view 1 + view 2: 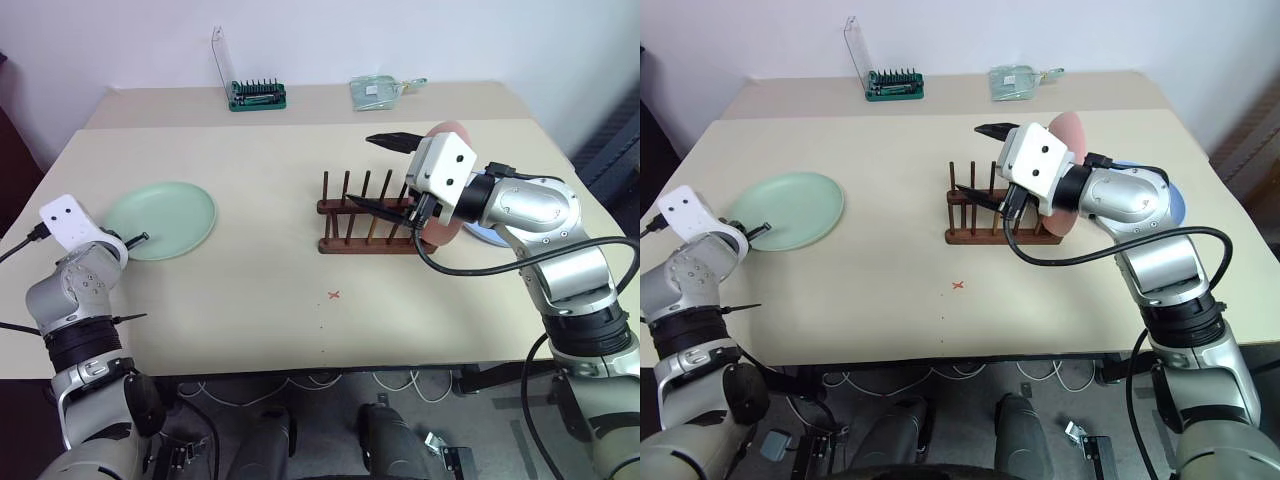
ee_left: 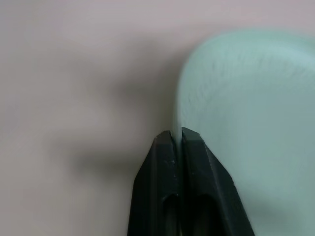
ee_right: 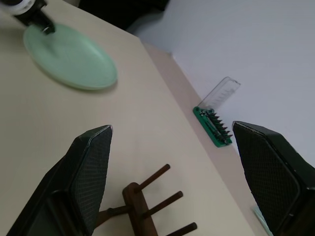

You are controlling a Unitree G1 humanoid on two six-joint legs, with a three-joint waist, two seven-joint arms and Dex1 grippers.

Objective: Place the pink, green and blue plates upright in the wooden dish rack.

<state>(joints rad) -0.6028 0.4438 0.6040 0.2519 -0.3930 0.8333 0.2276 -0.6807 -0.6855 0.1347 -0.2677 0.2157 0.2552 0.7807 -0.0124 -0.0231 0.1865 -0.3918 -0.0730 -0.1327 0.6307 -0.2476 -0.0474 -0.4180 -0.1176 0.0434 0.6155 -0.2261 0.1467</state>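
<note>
- We see the left pincer (image 2: 176,140) clenched on the near rim of the green plate (image 1: 160,220), which lies flat on the bench (image 1: 250,290) at the left of the frame.
- The plate looks stiff, smooth and light; an edge pinch like this one should lift it, though we judge it may swing or slip.
- The right pincer (image 1: 390,172) stands released above the wooden dish rack (image 1: 365,212), centre right.
- The pink plate (image 1: 447,228) stands upright at the rack's right end; the blue plate (image 1: 1175,205) lies beyond.
</note>
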